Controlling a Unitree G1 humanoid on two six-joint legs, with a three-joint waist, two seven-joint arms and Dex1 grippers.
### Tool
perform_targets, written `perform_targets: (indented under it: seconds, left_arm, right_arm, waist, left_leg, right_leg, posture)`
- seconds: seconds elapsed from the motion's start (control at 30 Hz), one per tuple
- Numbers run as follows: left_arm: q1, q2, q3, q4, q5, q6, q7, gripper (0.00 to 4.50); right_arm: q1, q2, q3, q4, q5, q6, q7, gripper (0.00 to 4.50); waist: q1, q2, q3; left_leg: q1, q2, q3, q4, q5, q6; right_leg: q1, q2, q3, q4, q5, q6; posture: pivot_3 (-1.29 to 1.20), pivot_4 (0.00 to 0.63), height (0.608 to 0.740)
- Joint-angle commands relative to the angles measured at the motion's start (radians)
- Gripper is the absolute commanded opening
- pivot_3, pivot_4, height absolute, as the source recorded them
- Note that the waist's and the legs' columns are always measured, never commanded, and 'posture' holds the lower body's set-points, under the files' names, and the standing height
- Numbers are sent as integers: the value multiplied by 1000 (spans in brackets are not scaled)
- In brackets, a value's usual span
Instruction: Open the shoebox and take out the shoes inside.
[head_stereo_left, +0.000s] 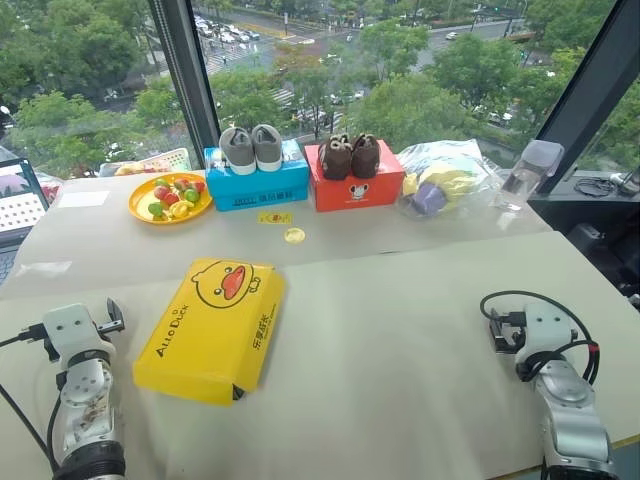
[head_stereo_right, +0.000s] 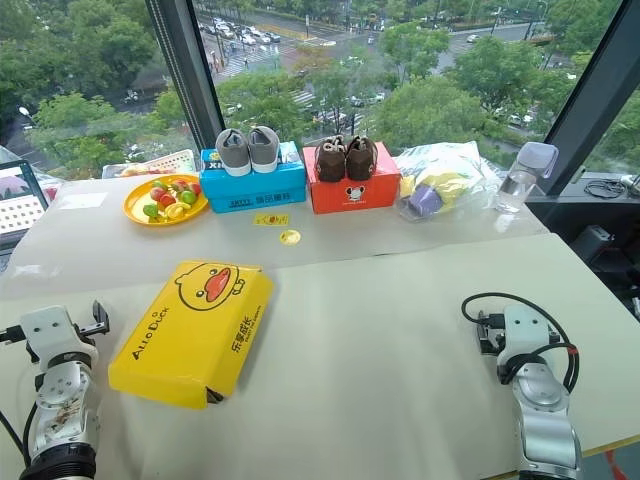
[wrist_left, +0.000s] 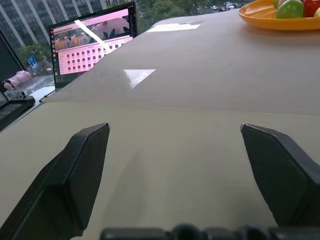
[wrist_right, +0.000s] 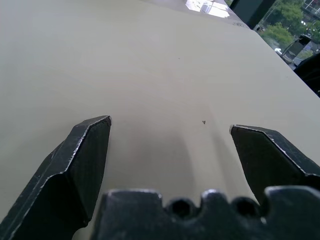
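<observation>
step: pre-approach, lid not yet lifted. shoebox (head_stereo_left: 212, 328) lies shut on table (head_stereo_left: 400, 350), near front-left, just beside left gripper (wrist_left: 175, 150). left and right gripper (wrist_right: 170, 145) both spread wide, empty. next: reach box's long edge. ample bare room to the right.

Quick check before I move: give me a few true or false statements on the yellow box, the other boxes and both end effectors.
1. The yellow shoebox is closed. True.
2. The grey shoes sit on the red box. False: they sit on the blue box; brown shoes top the red one.
3. The left end effector grips the shoebox. False: it is open and holds nothing.
4. The right end effector is open over bare table. True.
</observation>
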Motion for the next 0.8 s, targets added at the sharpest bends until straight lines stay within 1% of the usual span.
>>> perform_targets:
  seconds: [0.03, 0.07, 0.13, 0.27, 0.33, 0.4, 0.47, 0.6, 0.73, 0.8]
  left_arm:
    - [-1, -4, -5, -2, -30, 22, -44, 4493]
    - [-11, -5, -12, -1, -46, 28, -74, 4493]
    - [-26, 40, -42, -1, -75, 39, -210, 4493]
    - [-16, 231, -81, -58, -149, 121, -565, 4493]
    - [-4, 305, -98, -86, -181, 163, -700, 4493]
    - [22, 398, -119, -112, -213, 202, -877, 4493]
    - [43, 468, -136, -119, -222, 230, -995, 4493]
    - [47, 535, -141, -125, -219, 259, -1089, 4493]
    - [81, 579, -144, -170, -220, 293, -1164, 4493]
    - [101, 591, -133, -193, -225, 307, -1185, 4493]
  right_arm:
    - [-8, 9, 27, 12, 2, 7, 13, 4500]
    - [-14, 8, 31, 5, 5, 14, 20, 4500]
    - [-40, 19, 31, -73, 101, 75, 90, 4500]
    - [-60, -82, 107, -311, 308, 278, 343, 4500]
    - [-62, -133, 117, -393, 399, 366, 419, 4500]
    - [-59, -202, 150, -499, 497, 429, 519, 4500]
    - [-69, -246, 188, -547, 541, 463, 572, 4500]
    - [-143, -272, 263, -561, 528, 480, 577, 4500]
    - [-220, -251, 312, -554, 540, 495, 569, 4500]
    - [-239, -248, 347, -548, 533, 492, 578, 4500]
  waist:
    - [0, 0, 0]
    - [0, 0, 0]
    - [1, -1, 1]
    - [-5, -1, 7]
    - [-4, -2, 10]
    - [0, -3, 10]
    - [3, -2, 10]
    - [4, -3, 11]
    - [5, -4, 11]
    - [5, -4, 11]
  left_leg:
    - [0, 0, 0, 0, 0, 0]
    - [0, 0, 0, 0, 0, 0]
    - [0, 0, 0, 0, 0, 0]
    - [-1, 1, 0, 0, 0, 0]
    - [-3, 1, 0, 0, 0, 0]
    - [-5, 1, -1, -1, -1, -1]
    - [-5, 1, -1, -1, -6, -1]
    - [-7, 0, -1, 0, -12, 0]
    - [-18, -1, 0, 4, -9, -6]
    - [-18, -1, 0, 4, -9, -7]
  right_leg:
    - [0, 0, 0, 0, 0, 0]
    - [0, 0, 0, 0, 0, 0]
    - [-1, 0, 0, 0, -1, -2]
    - [-4, 2, 0, 1, 0, -4]
    - [-6, 2, -1, 0, 0, -4]
    - [-7, 1, -3, -1, 2, -6]
    - [-7, 1, -4, -1, 0, -5]
    - [-8, 0, -5, -2, -3, -2]
    - [-17, 0, -6, -1, -4, -2]
    - [-17, 0, -8, -1, -4, -2]
  posture:
    - [0, 150, 731]
    - [0, 150, 731]
    - [0, 150, 731]
    - [0, 150, 731]
    - [0, 150, 731]
    - [0, 150, 731]
    - [0, 150, 731]
    - [0, 150, 731]
    - [0, 150, 731]
    - [0, 150, 731]
